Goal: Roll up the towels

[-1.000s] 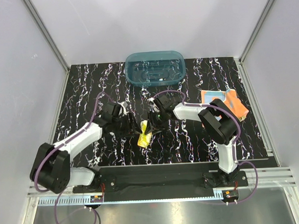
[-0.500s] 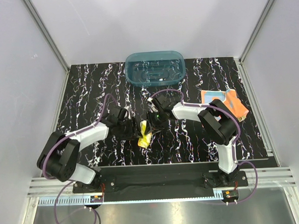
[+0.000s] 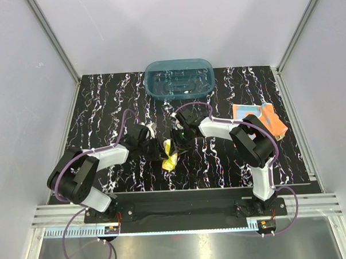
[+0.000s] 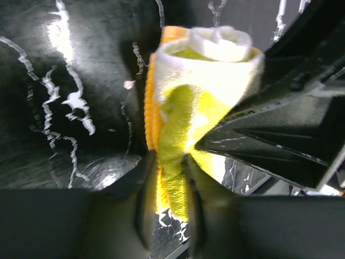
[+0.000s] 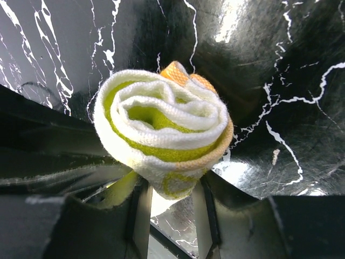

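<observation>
The yellow towel point(image 3: 169, 156) is wound into a tight roll point(image 5: 161, 121) just above the black marbled table point(image 3: 103, 104), near the middle front. My right gripper point(image 5: 170, 200) holds the roll's lower part, whose spiral end faces the camera. From the left, my left gripper point(image 4: 170, 181) pinches the roll's loose yellow-green tail, with the roll point(image 4: 207, 81) rising beyond it. In the top view the two grippers meet at the towel, left point(image 3: 161, 152) and right point(image 3: 177, 142). The orange towel point(image 3: 260, 117) lies crumpled at the right edge, untouched.
A teal translucent tub point(image 3: 179, 79) stands at the table's far middle. Grey enclosure walls and aluminium rails close in the table on three sides. The right arm's finger point(image 4: 280, 135) fills the right of the left wrist view.
My left gripper has slid right to the yellow towel and its jaws have narrowed onto the loose tail. The right gripper has kept its hold and place.
</observation>
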